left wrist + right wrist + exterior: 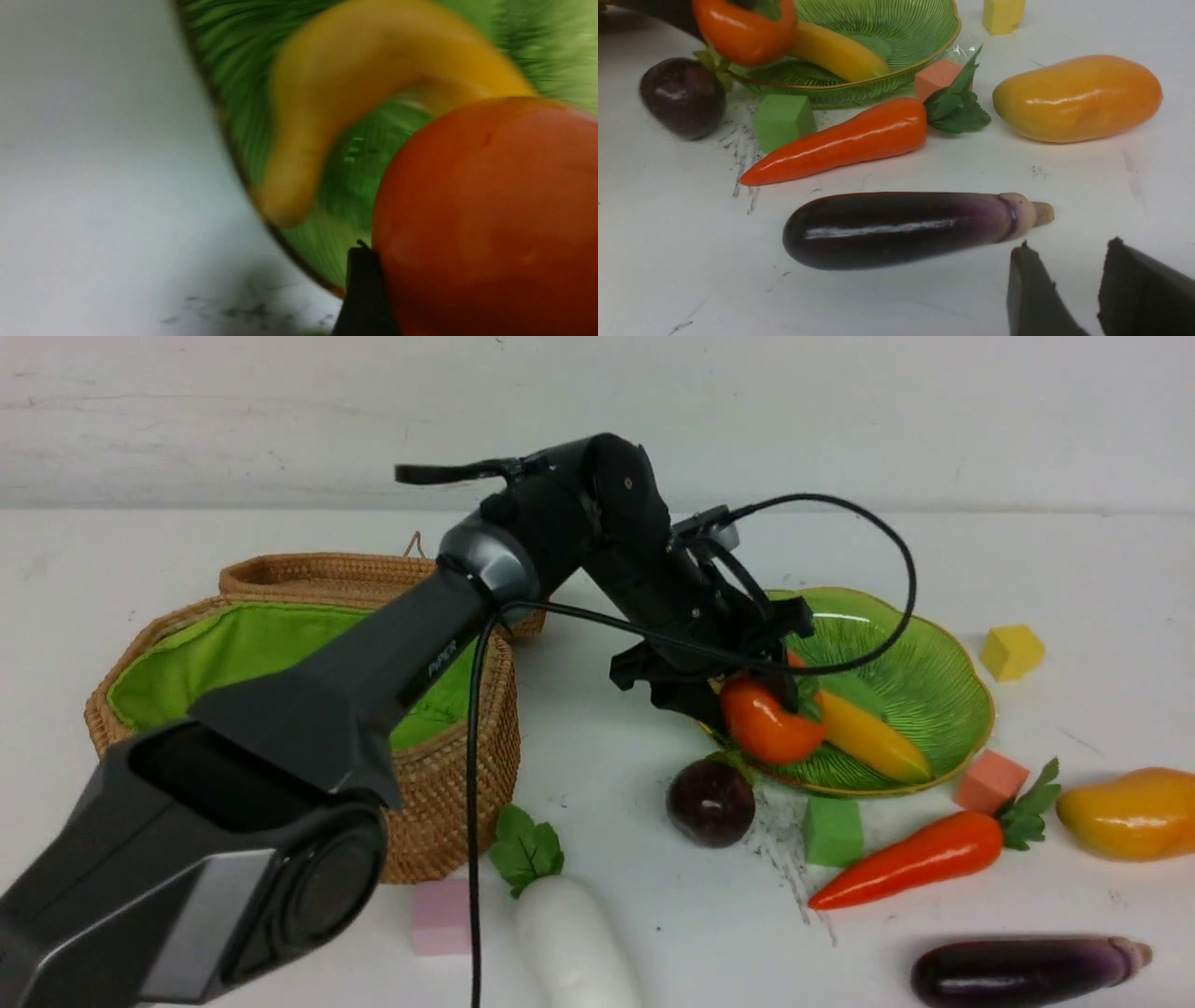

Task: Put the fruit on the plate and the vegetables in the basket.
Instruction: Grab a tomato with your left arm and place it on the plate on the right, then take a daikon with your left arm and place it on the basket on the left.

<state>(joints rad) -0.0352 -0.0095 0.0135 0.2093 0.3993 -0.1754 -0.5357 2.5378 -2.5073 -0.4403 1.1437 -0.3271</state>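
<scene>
1. Persimmon (770, 723), round and orange-red with its green leaf cap, hangs tilted over the near-left part of the green plate (934, 691), clasped by the left gripper (745, 702). I can't tell whether it touches the dish.
2. Banana (873, 737) lies in that plate, partly hidden behind the persimmon in the front view; the left wrist view shows one end of it at the rim.
3. Just off the plate's near-left edge sits the dark plum (711, 805), out on the white table (728, 924).
4. Close along the plate's near side are a green cube (834, 832) and, farther right, a salmon cube (991, 784).
5. Carrot (920, 859) slants nearer than those cubes, its leafy top pointing right, toward the mango (1130, 812).
6. Eggplant (1018, 971) lies nearer still, at the right, stem end to the right. Close to that stem end, the right gripper (1069, 243) has its fingers parted, with nothing between them.
7. White radish (574, 943) lies near the middle, leaves pointing away from me; left of it is a pink cube (441, 917).
8. At left stands the wicker basket (457, 803), its green lining (233, 653) showing behind the left arm.
9. Yellow cube (1012, 651) sits beyond the plate's right side.
</scene>
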